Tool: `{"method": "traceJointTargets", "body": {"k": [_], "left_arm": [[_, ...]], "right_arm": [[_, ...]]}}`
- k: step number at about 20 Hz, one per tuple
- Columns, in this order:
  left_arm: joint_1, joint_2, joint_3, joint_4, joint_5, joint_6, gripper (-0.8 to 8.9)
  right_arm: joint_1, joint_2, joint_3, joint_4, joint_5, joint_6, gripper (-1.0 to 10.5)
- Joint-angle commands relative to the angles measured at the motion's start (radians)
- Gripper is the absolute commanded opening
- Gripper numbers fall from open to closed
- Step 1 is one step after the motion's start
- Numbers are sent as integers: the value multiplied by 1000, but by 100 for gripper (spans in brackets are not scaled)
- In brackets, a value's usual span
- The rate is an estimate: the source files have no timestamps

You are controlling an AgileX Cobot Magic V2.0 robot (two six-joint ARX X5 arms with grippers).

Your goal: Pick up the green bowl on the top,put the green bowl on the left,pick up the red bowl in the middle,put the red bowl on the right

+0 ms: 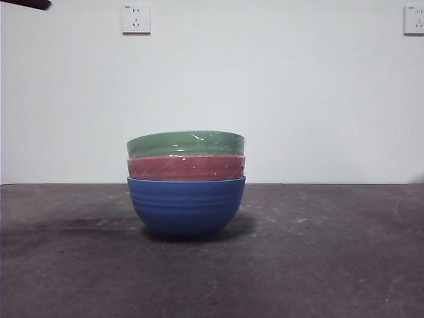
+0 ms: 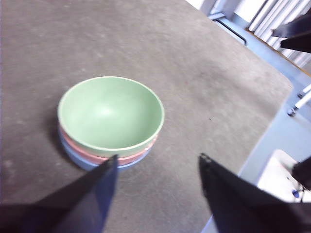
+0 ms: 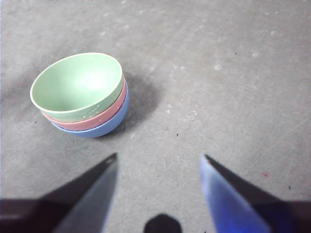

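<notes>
Fingers apart on both grippers — left gripper, right gripper — above table.

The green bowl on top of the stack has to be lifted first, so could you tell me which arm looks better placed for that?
Probably left. The left gripper hangs open with the green bowl just beyond its jaws; the right gripper, also open, sits farther off.

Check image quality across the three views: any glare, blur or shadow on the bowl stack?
Front view: small glare streaks on the green bowl, soft shadow right of the blue bowl. Left wrist view: overall soft; left gripper blurred. Right wrist view: sharper; stack shadow on the table; right gripper blurred, bluish fringe.
</notes>
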Motion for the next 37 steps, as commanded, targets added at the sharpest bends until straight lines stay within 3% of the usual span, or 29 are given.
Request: {"method": "traceJointTargets", "body": {"k": [1,8,13,21,23,25,32,37], "left_arm": [[-62,79,42,-6,-27,26,328],[-329,438,299,-114,-269,185,328],[-425,665,424,-148,-387,256,319],[-435,787,427,-170,-408,282,308],[-435,787,427,-180,-407,289,188],[-435,787,427,-198,-407,333,-19],[-435,786,446,-189,-406,335,-10],[-444,782,621,-318,-407,329,-9]], "right_arm": [[13,15,3,14,-4,9,317],[54,80,3,32,-53,18,316],[55,106,3,32,-53,18,316],[55,106,3,31,-53,17,315],[55,106,3,31,-53,17,315],[55,106,3,31,-53,18,315],[55,106,3,31,-53,18,314],[55,106,3,31,-53,18,312]]}}
